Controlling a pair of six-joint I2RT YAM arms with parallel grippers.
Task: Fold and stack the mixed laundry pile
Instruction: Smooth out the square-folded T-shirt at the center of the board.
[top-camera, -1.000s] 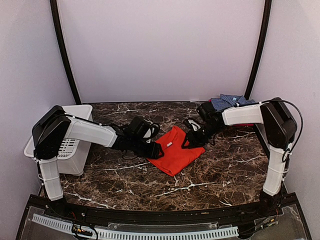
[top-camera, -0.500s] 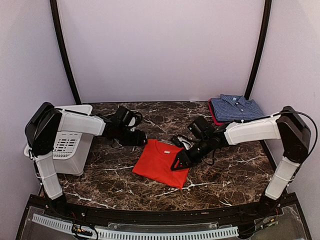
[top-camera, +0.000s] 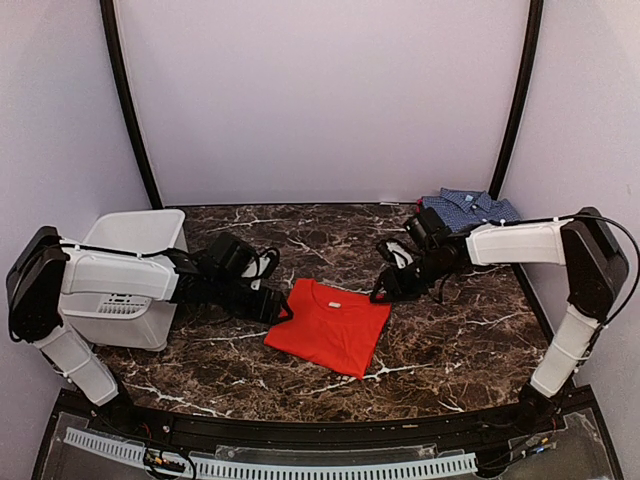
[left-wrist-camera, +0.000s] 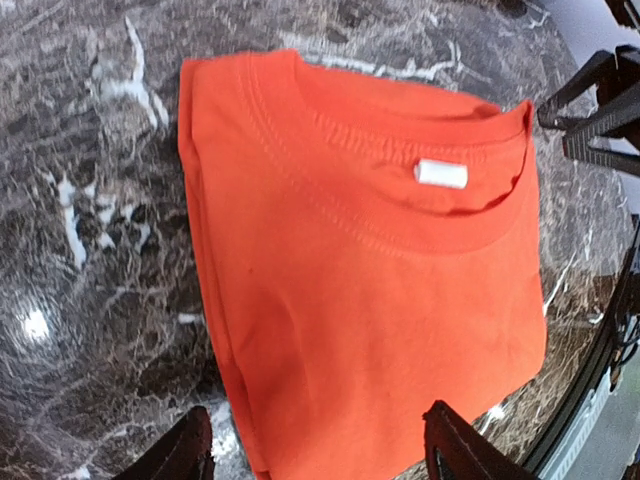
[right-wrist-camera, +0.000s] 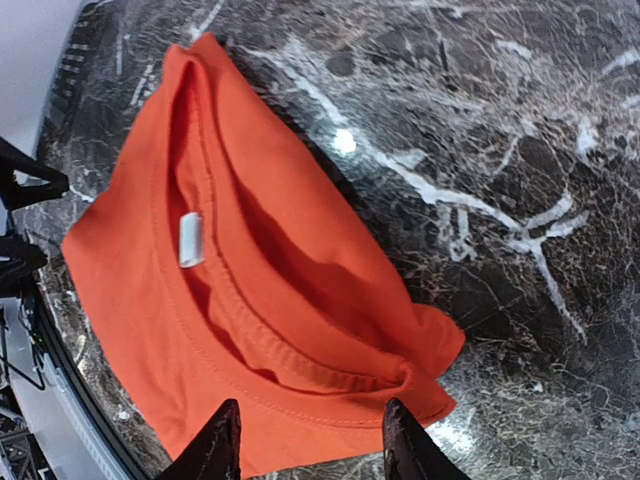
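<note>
The orange-red shirt lies folded flat mid-table, collar toward the back, with a white label inside the neck. My left gripper is low at its left edge, jaws wide apart; in the left wrist view the gripper straddles the shirt without pinching cloth. My right gripper hovers at the shirt's back right corner, open; in the right wrist view the gripper hangs over the shirt's rumpled collar corner. The blue-and-white checked shirt rests folded at the back right.
A white slotted basket stands at the left edge of the dark marble table, beside my left arm. Curved black frame posts rise at the back left and back right. The table's far right edge runs close to the checked shirt.
The orange-red shirt went from raised between both grippers to flat on the table. My left gripper let go, drew back, then returned to its left edge. My right gripper moved to its back right corner.
</note>
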